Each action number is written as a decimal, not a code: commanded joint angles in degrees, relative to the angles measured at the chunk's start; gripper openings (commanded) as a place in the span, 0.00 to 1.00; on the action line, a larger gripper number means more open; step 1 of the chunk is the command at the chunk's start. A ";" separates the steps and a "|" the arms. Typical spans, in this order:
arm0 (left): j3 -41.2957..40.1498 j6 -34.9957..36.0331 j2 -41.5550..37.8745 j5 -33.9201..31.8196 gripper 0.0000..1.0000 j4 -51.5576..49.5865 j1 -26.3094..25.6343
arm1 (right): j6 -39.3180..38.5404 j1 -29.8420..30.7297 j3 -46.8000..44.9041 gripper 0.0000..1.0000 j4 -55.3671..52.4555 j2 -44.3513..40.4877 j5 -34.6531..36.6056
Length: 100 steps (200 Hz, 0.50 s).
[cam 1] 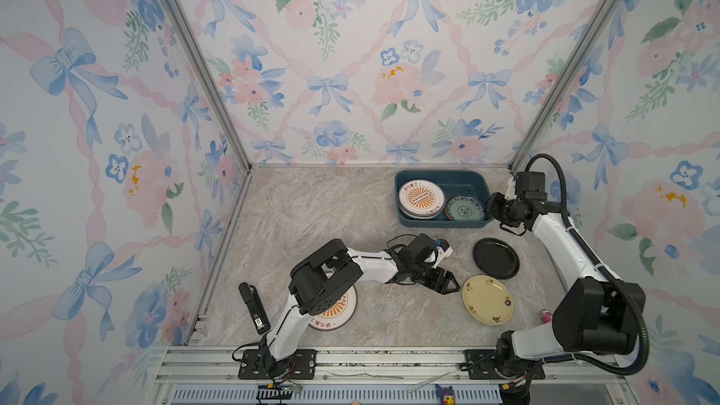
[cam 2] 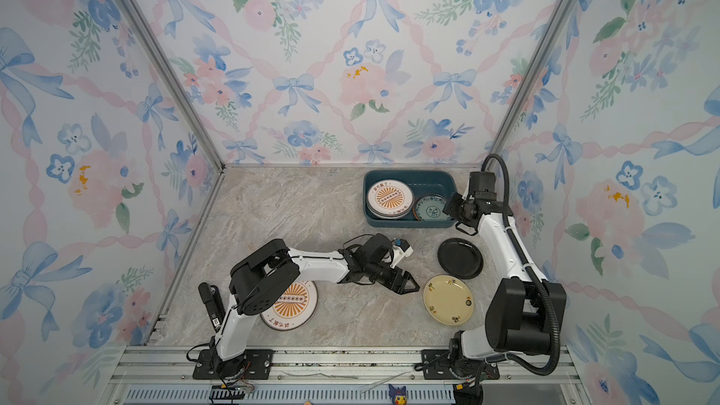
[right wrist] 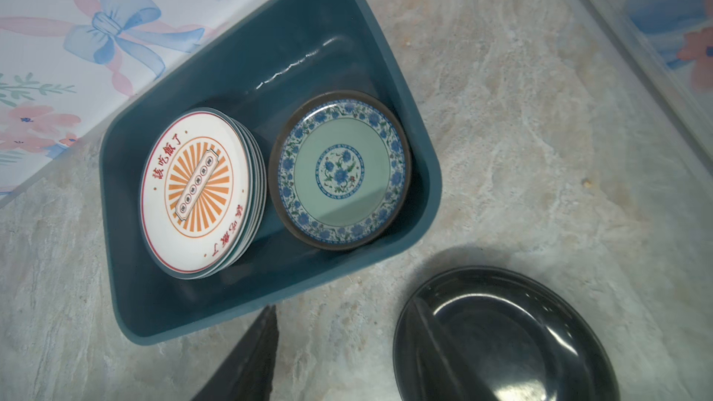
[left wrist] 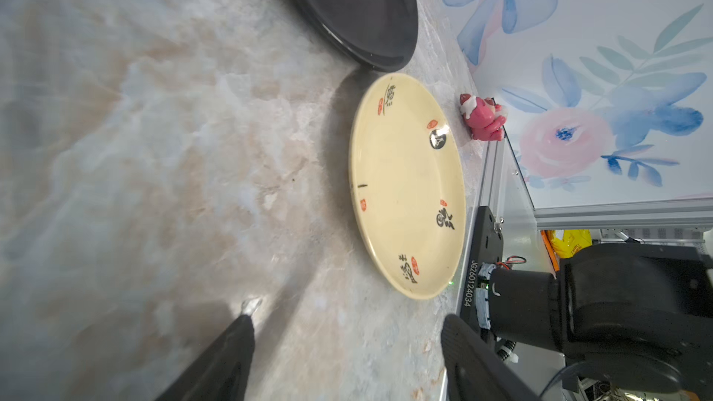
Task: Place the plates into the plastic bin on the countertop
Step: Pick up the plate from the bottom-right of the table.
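Observation:
The dark teal plastic bin (cam 1: 440,177) stands at the back right of the countertop (cam 1: 311,220). Inside it are a stack of plates topped by a sunburst plate (cam 1: 420,198) and a teal flowered plate (right wrist: 339,171). A black plate (cam 1: 496,258) and a pale yellow plate (cam 1: 487,300) lie on the countertop in front of the bin. Another sunburst plate (cam 1: 343,315) is partly hidden under my left arm. My left gripper (left wrist: 347,318) is open and empty, low over the countertop just left of the yellow plate (left wrist: 405,187). My right gripper (right wrist: 343,306) is open and empty, hanging between the bin's right end and the black plate (right wrist: 501,341).
A black handheld device (cam 1: 254,307) lies near the left rail. A small pink toy (left wrist: 482,117) sits by the right wall beyond the yellow plate. Aluminium rails (cam 1: 350,360) edge the front, where both arm bases are mounted. Floral walls close in three sides.

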 commanded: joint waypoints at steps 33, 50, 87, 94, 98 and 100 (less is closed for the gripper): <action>6.78 -1.63 7.01 2.12 0.62 -1.15 -1.54 | -0.52 -2.06 -5.56 0.54 1.38 -5.80 -3.16; 8.69 -1.38 8.60 1.76 0.55 -2.74 -2.04 | -0.51 -2.34 -6.45 0.54 1.65 -6.49 -3.51; 12.06 -1.28 11.69 0.25 0.44 -6.36 -2.67 | -0.38 -2.57 -7.86 0.53 2.61 -6.78 -4.24; 12.46 -1.39 12.27 0.24 0.42 -6.55 -2.67 | -0.25 -2.60 -8.19 0.54 2.84 -6.81 -4.37; 12.69 -1.55 12.51 0.24 0.41 -6.67 -2.76 | -0.24 -2.61 -8.26 0.54 2.96 -6.82 -4.36; 12.82 -1.56 12.61 0.24 0.40 -6.75 -2.75 | -0.24 -2.61 -8.38 0.54 3.04 -6.82 -4.45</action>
